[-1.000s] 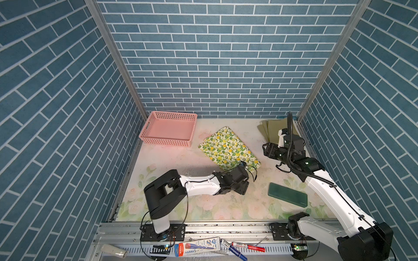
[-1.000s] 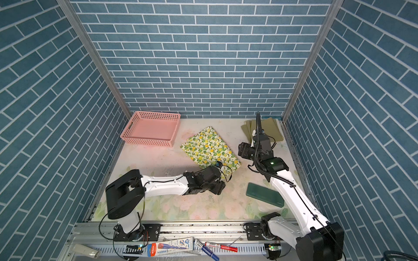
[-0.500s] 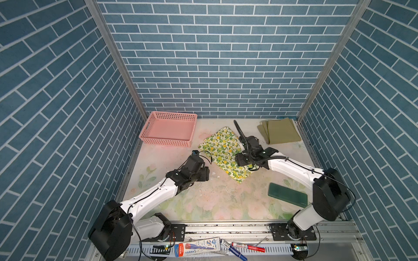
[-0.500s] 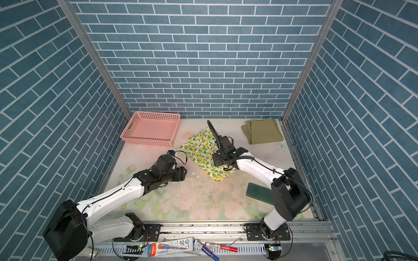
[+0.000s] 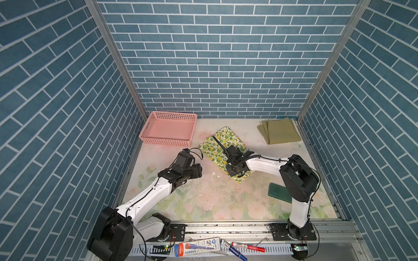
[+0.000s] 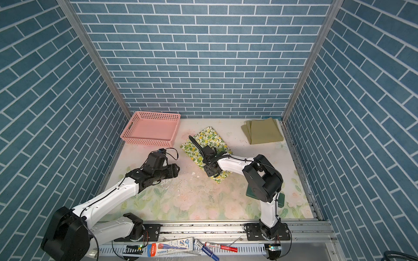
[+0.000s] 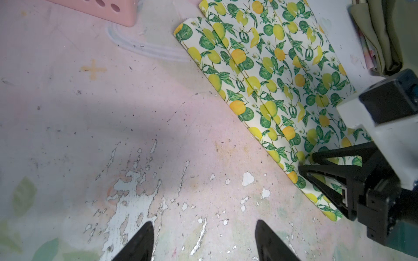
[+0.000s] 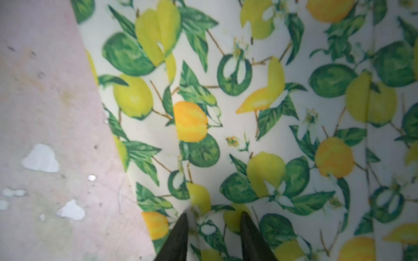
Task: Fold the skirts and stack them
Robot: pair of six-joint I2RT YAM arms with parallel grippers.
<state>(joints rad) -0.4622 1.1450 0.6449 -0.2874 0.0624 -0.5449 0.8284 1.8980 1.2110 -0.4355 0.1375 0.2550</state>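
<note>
Right pincer: you see it narrowed, tips pressed onto the lemon skirt, still apart over flat cloth.
Left pincer: wide, empty, over bare surface.
Olive skirt: folded, far right corner.

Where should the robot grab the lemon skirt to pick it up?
Probably at the near corner of the lemon skirt, where the right gripper already sits with its tips apart over flat cloth. The skirt lies flat and folded, so its middle offers little to pinch. Coming down from above at an edge lets one finger slide under the layers. The left gripper hangs open over bare table, free to take the other side.
</note>
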